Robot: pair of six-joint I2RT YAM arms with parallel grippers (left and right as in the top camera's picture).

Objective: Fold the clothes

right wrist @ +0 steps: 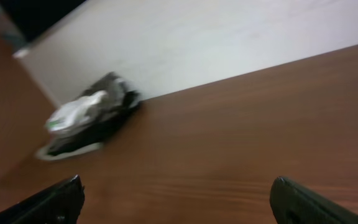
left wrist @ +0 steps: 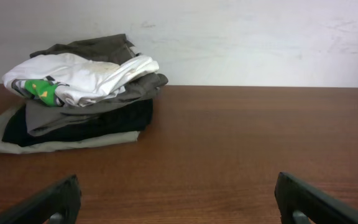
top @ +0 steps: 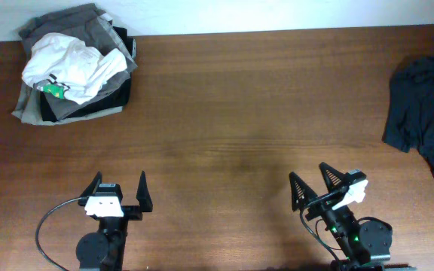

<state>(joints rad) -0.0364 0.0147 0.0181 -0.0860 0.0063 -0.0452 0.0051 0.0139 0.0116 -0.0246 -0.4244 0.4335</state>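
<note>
Lying crumpled at the far right of the brown wooden desk [top: 239, 113]: dark teal-black thin T-shirt [top: 420, 105]. On the left gripper [top: 120, 181] and right gripper [top: 308, 173], fingers spread wide, empty.

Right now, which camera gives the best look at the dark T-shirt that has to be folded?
The overhead view. It shows the dark T-shirt crumpled at the right edge of the table, partly cut off by the frame. The left wrist and right wrist views miss it entirely; both face the pile of other garments.
</note>
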